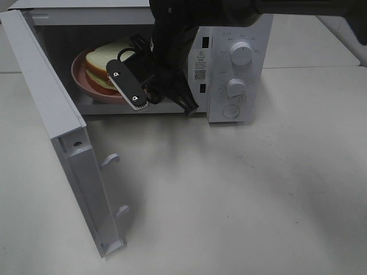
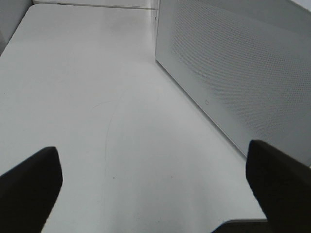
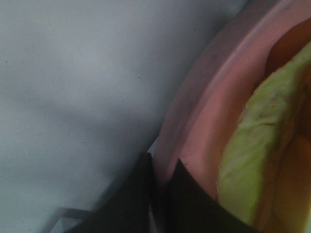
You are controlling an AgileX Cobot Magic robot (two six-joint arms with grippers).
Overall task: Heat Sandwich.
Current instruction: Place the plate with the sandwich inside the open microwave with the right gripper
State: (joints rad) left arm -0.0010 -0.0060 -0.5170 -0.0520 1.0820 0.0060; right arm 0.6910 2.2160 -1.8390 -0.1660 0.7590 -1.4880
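The sandwich (image 1: 106, 57), white bread with a pale green filling, lies on a round pink plate (image 1: 79, 73) inside the open microwave (image 1: 236, 34). My right gripper (image 1: 137, 102) reaches into the oven's opening and is shut on the plate's near rim. In the right wrist view the two dark fingers (image 3: 141, 194) pinch the pink rim (image 3: 204, 111), with the green filling (image 3: 252, 145) just beyond. My left gripper (image 2: 155, 194) is open and empty above the bare table beside the microwave's perforated side wall (image 2: 243, 73). The left arm does not show in the exterior high view.
The microwave door (image 1: 63, 143) swings out to the left toward the table's front, with two latch hooks (image 1: 112, 159) on its edge. Two knobs (image 1: 241, 52) and a round button sit on the control panel at the right. The white table (image 1: 241, 195) stretches out in front.
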